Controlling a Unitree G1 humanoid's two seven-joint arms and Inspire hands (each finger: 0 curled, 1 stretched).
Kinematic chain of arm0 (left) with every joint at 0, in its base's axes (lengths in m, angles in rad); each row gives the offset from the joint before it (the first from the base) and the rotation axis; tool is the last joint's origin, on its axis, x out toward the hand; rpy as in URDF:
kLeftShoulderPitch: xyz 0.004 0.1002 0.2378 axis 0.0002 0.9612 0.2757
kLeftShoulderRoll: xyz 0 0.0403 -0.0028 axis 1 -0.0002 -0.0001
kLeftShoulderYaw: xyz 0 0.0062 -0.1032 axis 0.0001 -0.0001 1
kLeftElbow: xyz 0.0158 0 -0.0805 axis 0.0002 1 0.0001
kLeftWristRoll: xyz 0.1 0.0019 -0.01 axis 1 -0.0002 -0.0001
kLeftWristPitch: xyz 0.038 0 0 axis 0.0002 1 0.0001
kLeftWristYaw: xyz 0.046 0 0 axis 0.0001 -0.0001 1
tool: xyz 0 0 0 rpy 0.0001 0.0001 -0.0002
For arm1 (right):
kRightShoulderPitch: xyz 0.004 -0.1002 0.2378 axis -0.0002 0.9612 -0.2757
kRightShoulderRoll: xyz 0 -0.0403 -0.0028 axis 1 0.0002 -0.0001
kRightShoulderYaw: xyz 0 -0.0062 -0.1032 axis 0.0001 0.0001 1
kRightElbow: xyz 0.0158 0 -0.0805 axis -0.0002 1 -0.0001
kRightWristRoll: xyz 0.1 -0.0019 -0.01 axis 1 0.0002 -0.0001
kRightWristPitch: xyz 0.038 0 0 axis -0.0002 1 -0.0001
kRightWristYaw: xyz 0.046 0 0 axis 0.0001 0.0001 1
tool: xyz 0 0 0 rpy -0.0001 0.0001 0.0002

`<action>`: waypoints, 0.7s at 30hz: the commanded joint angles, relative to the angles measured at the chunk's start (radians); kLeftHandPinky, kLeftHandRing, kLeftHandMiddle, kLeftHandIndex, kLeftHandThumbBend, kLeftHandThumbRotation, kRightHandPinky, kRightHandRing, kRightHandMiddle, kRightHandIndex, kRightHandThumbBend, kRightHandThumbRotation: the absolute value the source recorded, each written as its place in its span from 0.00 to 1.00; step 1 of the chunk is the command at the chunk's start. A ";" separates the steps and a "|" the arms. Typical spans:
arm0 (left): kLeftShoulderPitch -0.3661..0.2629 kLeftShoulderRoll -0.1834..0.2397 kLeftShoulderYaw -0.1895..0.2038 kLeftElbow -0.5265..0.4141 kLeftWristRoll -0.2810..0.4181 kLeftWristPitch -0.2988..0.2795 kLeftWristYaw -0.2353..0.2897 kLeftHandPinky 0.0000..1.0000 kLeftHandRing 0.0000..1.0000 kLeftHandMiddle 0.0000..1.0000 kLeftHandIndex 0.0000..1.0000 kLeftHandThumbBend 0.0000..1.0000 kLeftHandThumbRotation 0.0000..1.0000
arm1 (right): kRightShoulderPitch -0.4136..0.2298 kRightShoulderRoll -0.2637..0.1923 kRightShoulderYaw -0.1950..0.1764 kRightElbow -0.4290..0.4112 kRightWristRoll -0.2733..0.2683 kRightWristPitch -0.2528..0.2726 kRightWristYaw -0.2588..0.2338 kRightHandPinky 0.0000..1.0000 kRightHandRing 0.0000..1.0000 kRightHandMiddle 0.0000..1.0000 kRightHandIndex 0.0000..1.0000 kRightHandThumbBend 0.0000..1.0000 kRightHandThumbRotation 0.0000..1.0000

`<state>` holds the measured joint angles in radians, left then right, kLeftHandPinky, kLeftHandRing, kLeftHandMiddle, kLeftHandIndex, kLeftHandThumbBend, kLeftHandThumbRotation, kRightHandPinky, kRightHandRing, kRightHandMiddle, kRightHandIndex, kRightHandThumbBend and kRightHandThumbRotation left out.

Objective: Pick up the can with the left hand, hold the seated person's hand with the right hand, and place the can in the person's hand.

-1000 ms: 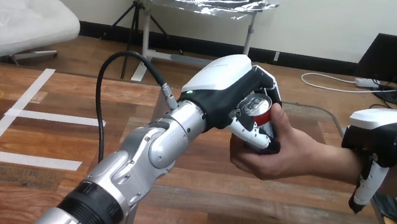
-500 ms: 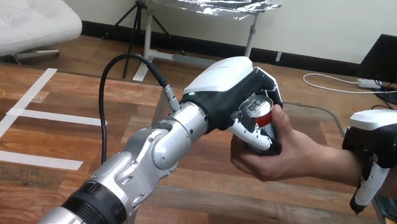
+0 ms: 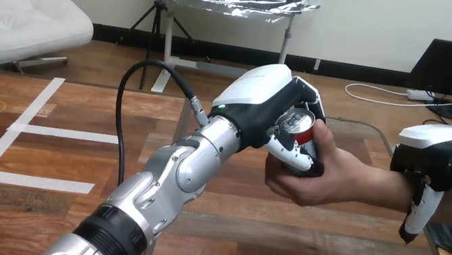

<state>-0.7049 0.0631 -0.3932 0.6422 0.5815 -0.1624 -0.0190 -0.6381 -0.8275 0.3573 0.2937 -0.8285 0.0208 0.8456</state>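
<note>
Can (image 3: 299, 126) is held above the surface (image 3: 300, 249), the left hand (image 3: 257, 105) curled round it, touching the person's hand (image 3: 318, 176). If the left hand lets go before the person grips, the can may drop.

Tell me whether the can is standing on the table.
No, the can is held above the table by the left hand and the person's hand together.

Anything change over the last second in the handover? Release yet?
Barely. The left hand and its arm edged slightly right with the can, and the person's hand shifted with it. No release: the left hand is still curled round the can, and the person's hand still wraps it from below. The right hand stays at the person's forearm, unmoved.
</note>
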 commanded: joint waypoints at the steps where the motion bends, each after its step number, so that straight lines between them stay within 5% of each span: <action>1: -0.104 -0.052 -0.037 0.008 0.010 -0.038 0.010 0.37 0.43 0.49 0.47 0.60 0.00 | -0.128 -0.016 -0.028 -0.023 -0.009 0.002 -0.020 0.43 0.52 0.56 0.47 0.72 0.00; 15: -0.113 -0.003 -0.057 -0.005 0.041 -0.015 -0.045 0.36 0.42 0.48 0.48 0.59 0.00 | -0.116 -0.032 -0.029 -0.008 -0.009 -0.039 -0.040 0.48 0.59 0.65 0.59 0.77 0.01; 21: -0.113 0.026 -0.035 -0.035 0.007 0.021 -0.151 0.41 0.45 0.51 0.51 0.60 0.00 | -0.091 -0.052 -0.055 -0.017 0.022 -0.076 -0.064 0.54 0.65 0.71 0.68 0.80 0.04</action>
<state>-0.7441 0.0854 -0.4157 0.6422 0.6009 -0.1611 -0.1028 -0.6381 -0.8379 0.3538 0.2949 -0.8225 -0.0387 0.8256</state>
